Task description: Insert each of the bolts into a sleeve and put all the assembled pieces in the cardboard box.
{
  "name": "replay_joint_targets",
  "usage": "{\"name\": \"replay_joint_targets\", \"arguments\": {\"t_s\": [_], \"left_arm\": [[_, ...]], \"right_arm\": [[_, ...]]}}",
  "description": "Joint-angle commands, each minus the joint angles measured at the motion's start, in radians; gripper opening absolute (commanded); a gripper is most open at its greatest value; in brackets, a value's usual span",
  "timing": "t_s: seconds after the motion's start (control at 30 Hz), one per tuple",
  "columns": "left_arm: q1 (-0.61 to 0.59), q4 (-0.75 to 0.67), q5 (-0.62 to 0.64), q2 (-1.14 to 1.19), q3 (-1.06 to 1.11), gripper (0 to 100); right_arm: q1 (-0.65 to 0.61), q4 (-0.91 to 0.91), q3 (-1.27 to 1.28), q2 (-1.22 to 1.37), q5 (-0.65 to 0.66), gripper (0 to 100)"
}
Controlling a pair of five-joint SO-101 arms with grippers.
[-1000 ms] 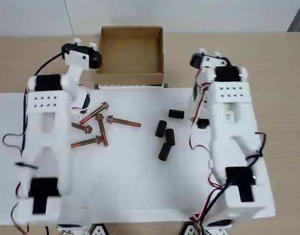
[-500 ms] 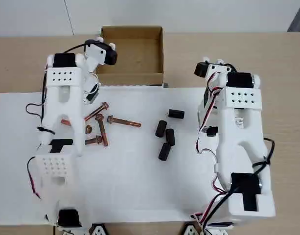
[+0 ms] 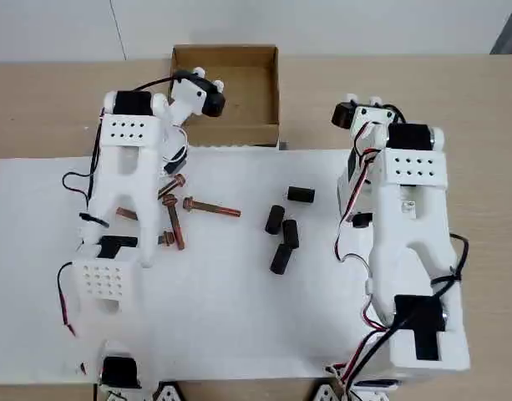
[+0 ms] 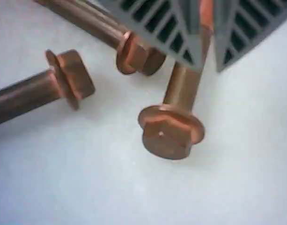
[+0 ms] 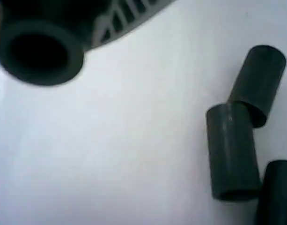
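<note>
While the left arm has swung in from the outer edge of the white mat (image 3: 222, 317) over the last second, bringing its wrist to the front corner of the cardboard box (image 3: 239, 134), the left gripper (image 4: 208, 54) is clenched on the shank of one bolt (image 4: 171, 133). That bolt's flanged head points away from the ribbed fingers (image 4: 171, 26) and sits low over the mat; whether it touches cannot be told. A second bolt (image 4: 70, 79) lies to one side of the gripper, well clear of the held head. A third bolt (image 4: 134, 54) has its head just beside the gripped shank. In the high view the loose bolts (image 3: 210, 206) beside this arm lie where they lay a second ago.

The right gripper (image 5: 94, 26) grasps a sleeve (image 5: 38, 54) against its ribbed finger (image 5: 124, 16), open bore toward the wrist camera. Four loose sleeves lie on the mat apart from it, among them two touching, end against side (image 5: 258, 84) (image 5: 232, 150), and another (image 5: 279, 192) just beyond them. The right arm drew back from the sleeve group (image 3: 281, 258) between the two earlier frames and has kept still since; the group itself is unmoved.
</note>
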Motion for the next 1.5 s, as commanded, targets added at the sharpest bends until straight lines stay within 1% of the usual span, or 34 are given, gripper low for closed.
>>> {"name": "replay_joint_targets", "arguments": {"t_s": [0.0, 0.27, 0.5, 0.7, 0.87, 1.07, 1.47], "left_arm": [[0.011, 0.029, -0.008, -0.006, -0.013, 7], [0.026, 0.028, -0.028, -0.003, 0.035, 8], [0.012, 0.028, -0.028, 0.074, 0.027, 8], [0.003, -0.021, -0.028, 0.086, 0.024, 8], [0.005, 0.028, -0.028, 0.087, -0.077, 8], [-0.006, 0.031, -0.026, 0.086, -0.137, 8], [-0.009, 0.012, -0.031, 0.097, -0.056, 8]], "right_arm": [[0.004, -0.015, -0.008, -0.051, 0.009, 0.3], [0.002, -0.016, -0.008, -0.051, 0.009, 0.3], [0.002, -0.016, -0.008, -0.051, 0.008, 0.3], [0.002, -0.010, -0.008, -0.051, 0.009, 0.3], [0.002, -0.015, -0.006, -0.051, 0.008, 0.3], [0.002, -0.015, -0.006, -0.051, 0.006, 0.3], [0.002, -0.015, -0.006, -0.051, 0.005, 0.3]]}}
